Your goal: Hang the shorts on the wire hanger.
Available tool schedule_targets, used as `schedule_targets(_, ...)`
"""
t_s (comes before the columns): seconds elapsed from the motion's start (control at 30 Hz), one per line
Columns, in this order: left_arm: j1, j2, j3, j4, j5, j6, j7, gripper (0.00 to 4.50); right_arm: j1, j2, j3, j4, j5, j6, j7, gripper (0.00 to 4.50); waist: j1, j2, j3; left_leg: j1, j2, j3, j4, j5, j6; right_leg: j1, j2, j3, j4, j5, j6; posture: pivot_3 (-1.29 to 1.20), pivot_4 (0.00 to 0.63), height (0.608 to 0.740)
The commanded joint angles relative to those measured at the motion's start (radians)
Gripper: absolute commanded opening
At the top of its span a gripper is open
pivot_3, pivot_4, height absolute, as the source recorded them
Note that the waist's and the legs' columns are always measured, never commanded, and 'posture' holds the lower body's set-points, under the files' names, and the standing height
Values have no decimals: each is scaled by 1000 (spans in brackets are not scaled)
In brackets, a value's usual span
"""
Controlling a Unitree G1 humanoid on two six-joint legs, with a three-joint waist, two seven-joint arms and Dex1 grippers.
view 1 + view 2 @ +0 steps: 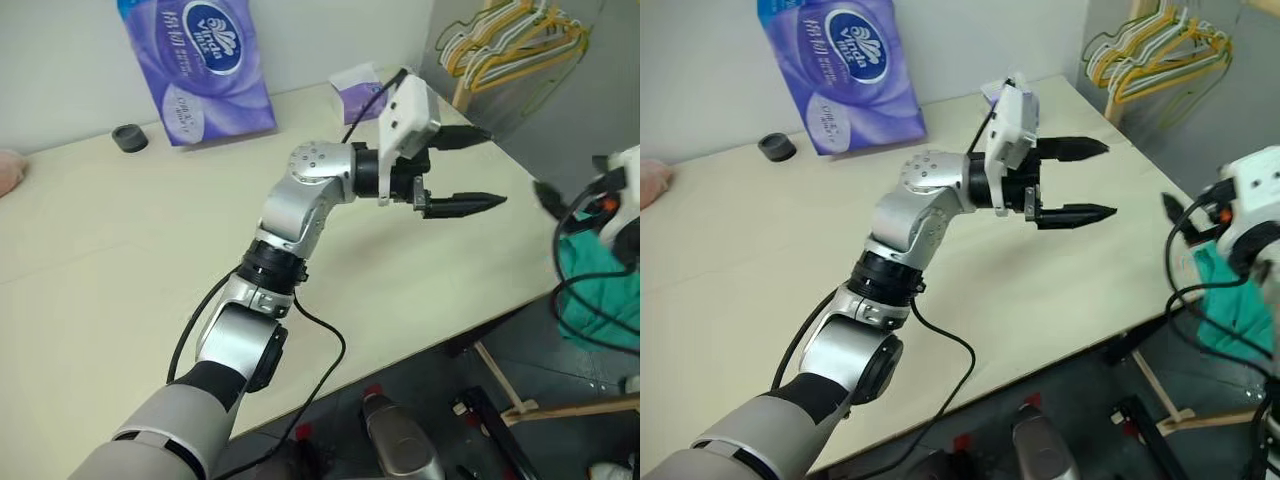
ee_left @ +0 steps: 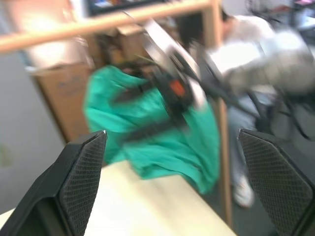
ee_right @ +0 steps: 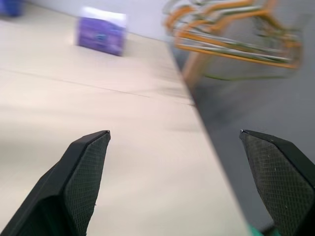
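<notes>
The teal-green shorts (image 1: 597, 292) hang just past the table's right edge; I cannot tell what holds them up. They also show in the left wrist view (image 2: 162, 147), crossed by black cables. My left gripper (image 1: 497, 167) is open above the table (image 1: 120, 260), pointing right toward the shorts, with nothing between its fingers. My right gripper (image 3: 174, 132) is open and empty, just above the shorts at the right edge (image 1: 1170, 207). A thin olive wire hanger (image 3: 226, 77) hangs under the bunch of yellow and white hangers.
A big purple tissue pack (image 1: 200, 70), a small purple tissue box (image 1: 360, 88), a black cap (image 1: 130, 137) and a pink cloth lump (image 1: 8, 170) lie along the table's back. Yellow and white hangers (image 1: 510, 40) hang at the back right. A wooden frame (image 1: 560, 408) stands on the floor. A person (image 2: 266, 64) is beyond.
</notes>
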Motion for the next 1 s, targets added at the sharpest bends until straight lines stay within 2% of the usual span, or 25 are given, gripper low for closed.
schedule_targets(0.03,90,41,74,-152,-32,79,123,4500,34,60,56,-7,-3,-119,22,4477,21,0,0,0,0,-1,2,0,0,0,0,0,1,0,-1,-208,149,740)
schedule_targets(0.13,234,82,140,-219,28,114,311,4500,42,135,135,58,-37,-219,22,4477,50,1,-4,0,0,-3,6,0,0,0,-1,-2,3,3,-2,-170,146,740)
schedule_targets(0.23,375,108,197,-227,160,89,553,4500,30,184,216,131,-85,-321,32,4477,84,0,-5,-1,0,-3,7,0,0,0,-1,-4,3,5,-2,-142,140,740)
schedule_targets(0.33,488,111,247,-239,244,86,740,4500,19,237,258,190,-94,-367,27,4477,128,-2,-7,-2,0,-4,7,0,-1,-1,-1,-5,3,7,-3,-91,133,740)
schedule_targets(0.4,610,120,282,-266,348,97,898,4500,11,290,313,252,-127,-419,16,4477,156,-5,-10,-4,0,-5,7,2,-4,-4,-2,-7,3,8,-5,-63,131,740)
schedule_targets(0.47,708,115,307,-306,398,102,988,4500,0,342,347,312,-151,-452,-6,4477,181,-9,-14,-4,1,-6,7,2,-5,-4,-2,-10,3,8,-5,-30,129,740)
schedule_targets(0.6,822,107,335,-373,402,116,1038,4500,-21,434,381,396,-175,-485,-49,4477,247,-15,-19,-6,2,-12,6,5,-10,-5,-3,-18,2,10,-9,36,123,740)
schedule_targets(0.7,852,101,340,-399,385,118,1039,4500,-15,465,393,416,-180,-491,-51,4477,310,-16,-20,-10,2,-19,7,9,-14,-6,-3,-24,1,13,-13,62,121,740)
schedule_targets(0.77,869,104,343,-405,392,106,1050,4500,-4,477,401,426,-182,-500,-50,4477,335,-17,-23,-10,1,-24,7,11,-16,-5,-3,-29,1,15,-16,96,108,740)
schedule_targets(1.0,882,109,349,-408,375,99,1043,4500,-21,484,413,450,-179,-503,-35,4477,349,-19,-38,-10,2,-32,7,16,-19,-3,-1,-36,2,17,-20,107,117,740)
